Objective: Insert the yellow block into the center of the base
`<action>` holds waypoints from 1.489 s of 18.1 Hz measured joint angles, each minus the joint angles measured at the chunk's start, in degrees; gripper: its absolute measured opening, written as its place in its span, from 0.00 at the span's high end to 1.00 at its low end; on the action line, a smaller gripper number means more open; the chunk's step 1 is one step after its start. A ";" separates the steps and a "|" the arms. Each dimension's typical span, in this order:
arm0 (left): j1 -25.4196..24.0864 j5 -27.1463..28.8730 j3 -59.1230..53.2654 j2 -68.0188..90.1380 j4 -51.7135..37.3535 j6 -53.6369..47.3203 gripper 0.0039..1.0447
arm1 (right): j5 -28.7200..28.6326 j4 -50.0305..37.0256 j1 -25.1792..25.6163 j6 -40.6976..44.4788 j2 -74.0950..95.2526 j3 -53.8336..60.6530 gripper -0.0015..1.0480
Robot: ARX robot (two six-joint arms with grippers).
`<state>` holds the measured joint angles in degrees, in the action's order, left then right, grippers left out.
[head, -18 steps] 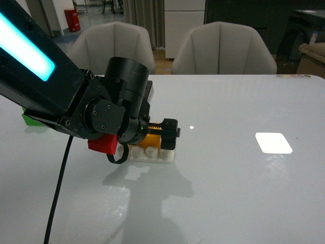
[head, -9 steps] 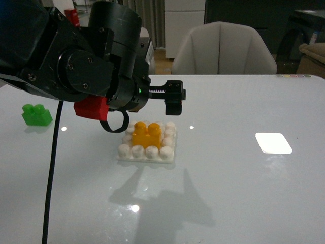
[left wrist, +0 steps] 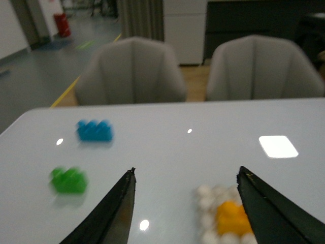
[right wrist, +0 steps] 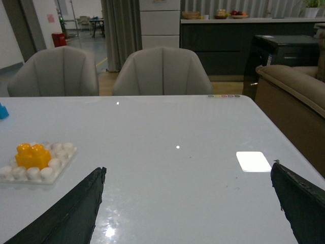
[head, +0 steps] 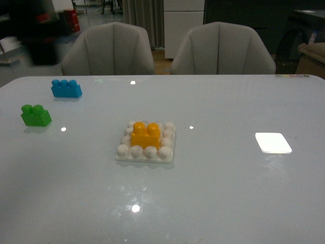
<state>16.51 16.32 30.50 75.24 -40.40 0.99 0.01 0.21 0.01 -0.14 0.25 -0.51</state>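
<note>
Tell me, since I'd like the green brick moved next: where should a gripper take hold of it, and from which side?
Probably from above, closing on the two long flat sides of the green brick below its studs. It sits upright and alone on the table, apart from the blue brick, so both sides look free.

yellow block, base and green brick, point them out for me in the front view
yellow block (head: 145,135), front view, on its front face below the two studs
base (head: 144,152), front view, on a stud in its near row
green brick (head: 36,116), front view, on its front face
</note>
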 joint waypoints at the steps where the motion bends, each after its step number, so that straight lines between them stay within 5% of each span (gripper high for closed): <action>1: -3.17 -1.03 -5.99 -7.52 1.57 0.02 0.52 | 0.00 -0.02 0.00 0.00 0.00 0.00 0.06; 5: -7.26 -7.19 -16.55 -21.09 0.66 0.00 0.97 | -0.02 -0.02 0.00 0.00 0.00 0.00 0.06; 10: -11.32 -11.13 -23.69 -31.76 4.33 -0.17 0.99 | -0.02 -0.02 0.00 0.00 0.00 0.00 0.06; 12: -16.61 -15.52 -25.59 -36.06 6.91 -0.20 0.99 | -0.02 -0.02 0.00 0.00 0.00 0.00 0.06; 27: -16.37 -16.31 -29.90 -57.18 22.47 -0.20 0.99 | -0.02 0.00 0.00 0.00 0.00 0.00 0.06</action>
<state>0.14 0.01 0.60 18.06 -17.93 0.80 -0.01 0.21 0.01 -0.14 0.25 -0.51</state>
